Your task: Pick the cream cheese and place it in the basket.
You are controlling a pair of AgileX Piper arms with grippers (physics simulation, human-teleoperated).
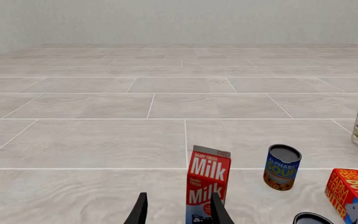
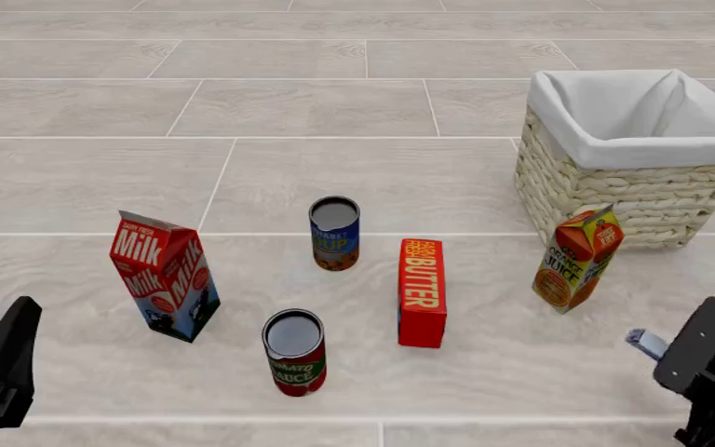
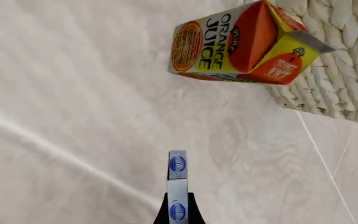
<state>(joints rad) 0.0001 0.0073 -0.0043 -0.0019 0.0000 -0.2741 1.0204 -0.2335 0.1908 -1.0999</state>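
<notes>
The big cream woven wicker basket [image 2: 637, 182] with its white cloth lining sits well ahead of the right gripper [image 2: 693, 358], up at the far right of the pale tiled floor [image 2: 332, 112]. Just in front of the basket's near wall stands the orange juice carton [image 2: 577, 258], between the basket and that gripper. The red-and-white milk carton [image 2: 165, 277] stands ahead of the left gripper [image 1: 177, 210], whose dark fingers are spread apart around nothing; open tile stretches beyond it. The red butter box [image 2: 423, 292] lies midway between the two arms, long side running away from them, with the blue soup can [image 2: 334, 233] beyond it and the red sauce can [image 2: 294, 352] nearer.

Smallest is the flat pale blue-and-white cream cheese box [image 3: 177, 186]: the right gripper's black fingers [image 3: 162, 212] are clamped on its near end. It is gripped edge-on, its long axis running straight out from the fingers towards the orange juice carton.
</notes>
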